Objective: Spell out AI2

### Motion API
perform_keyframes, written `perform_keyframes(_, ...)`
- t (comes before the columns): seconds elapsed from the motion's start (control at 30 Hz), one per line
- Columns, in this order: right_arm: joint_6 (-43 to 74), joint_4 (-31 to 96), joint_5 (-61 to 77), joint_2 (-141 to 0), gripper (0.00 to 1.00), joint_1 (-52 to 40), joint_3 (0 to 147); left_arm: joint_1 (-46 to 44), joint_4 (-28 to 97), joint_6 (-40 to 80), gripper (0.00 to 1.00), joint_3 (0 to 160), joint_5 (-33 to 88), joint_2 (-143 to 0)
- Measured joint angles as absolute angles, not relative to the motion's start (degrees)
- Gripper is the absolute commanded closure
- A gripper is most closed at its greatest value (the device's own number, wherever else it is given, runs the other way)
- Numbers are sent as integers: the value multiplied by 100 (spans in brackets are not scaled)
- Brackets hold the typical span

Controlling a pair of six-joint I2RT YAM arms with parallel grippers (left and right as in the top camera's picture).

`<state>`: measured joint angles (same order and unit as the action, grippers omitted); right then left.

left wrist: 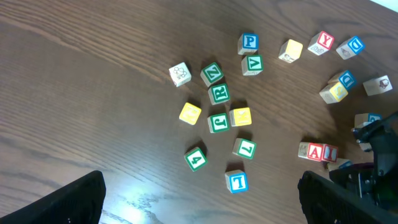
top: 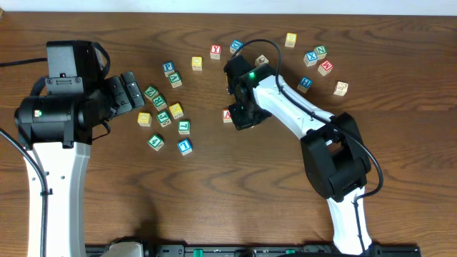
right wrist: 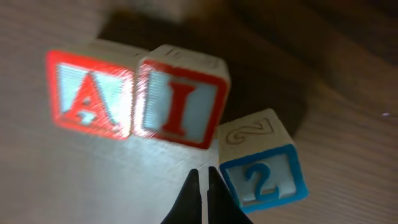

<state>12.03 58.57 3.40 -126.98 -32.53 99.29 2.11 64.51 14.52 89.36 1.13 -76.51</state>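
The right gripper [right wrist: 202, 179], tips pressed together on nothing, stood just at 9 o'clock of the 2 cube [right wrist: 264, 173], which lay at 4 o'clock from the I cube [right wrist: 180, 102].

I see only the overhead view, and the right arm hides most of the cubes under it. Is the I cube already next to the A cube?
Observer: Yes. In the right wrist view, the I cube stands against the A cube, on its right side, and the letters read upright.
Operator: And the 2 cube, is it in the same line?
Observer: No. The 2 cube sits lower than that row, turned at an angle, near the I cube's lower right corner.
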Motion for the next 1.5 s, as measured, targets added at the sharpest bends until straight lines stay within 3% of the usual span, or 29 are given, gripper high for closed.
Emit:
perform_keyframes(0.67,1319,5365,106,-12599,99,-3253,9835,211,6451,1452,2,8936,113,-7651)
perform_keyframes(1.17,1391,6311,106,-11804,99,-3085,9738,211,6451,1452,2,8936,110,-7651)
perform_keyframes(1.5,1610,5675,154,-11804,99,-3072,9078,211,6451,1452,2,8936,110,-7651)
